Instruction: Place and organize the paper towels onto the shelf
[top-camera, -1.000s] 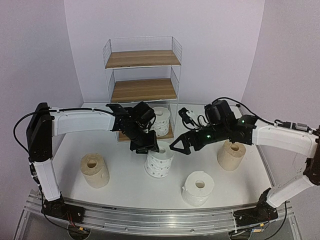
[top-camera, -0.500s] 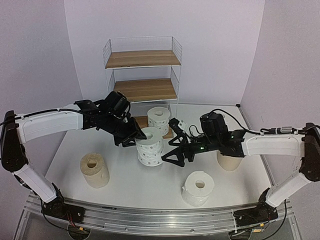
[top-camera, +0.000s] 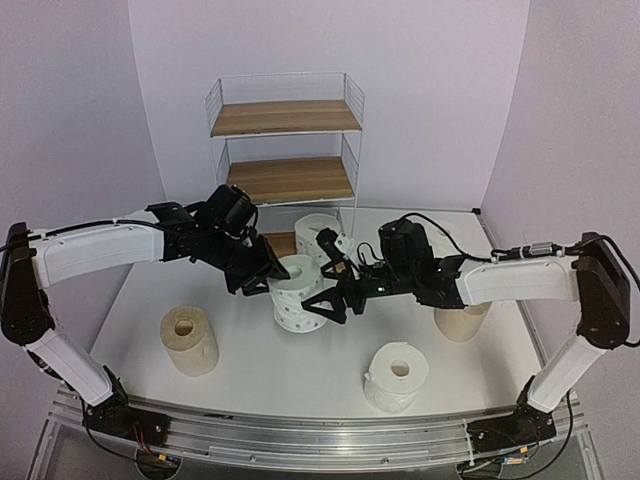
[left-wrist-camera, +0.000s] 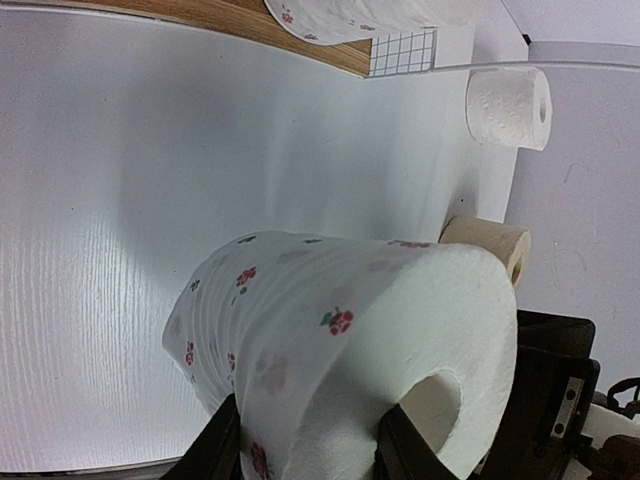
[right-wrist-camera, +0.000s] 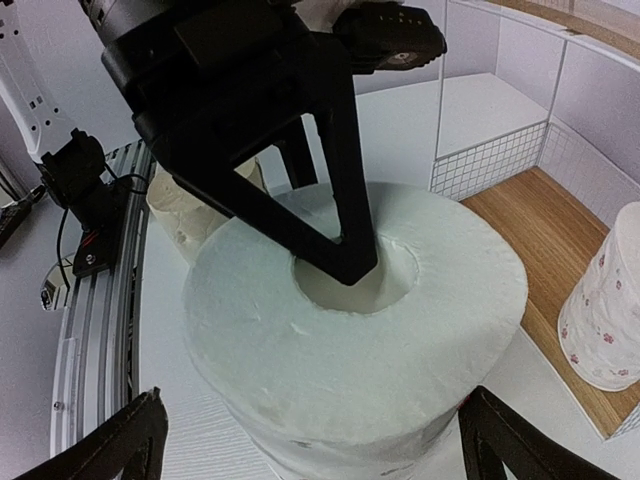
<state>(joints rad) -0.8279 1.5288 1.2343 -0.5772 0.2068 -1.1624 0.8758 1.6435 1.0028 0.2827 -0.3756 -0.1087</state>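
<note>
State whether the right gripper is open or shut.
Open. In the right wrist view, the right gripper has its fingers wide apart, one on each side of the dotted roll.

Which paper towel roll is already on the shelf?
The dotted roll standing on the shelf's bottom board; its twin is in the left gripper, the others stand on the table.

Left arm and right arm: white shell links, chunky black joints, thin black cables looping off them, black angular fingers.
</note>
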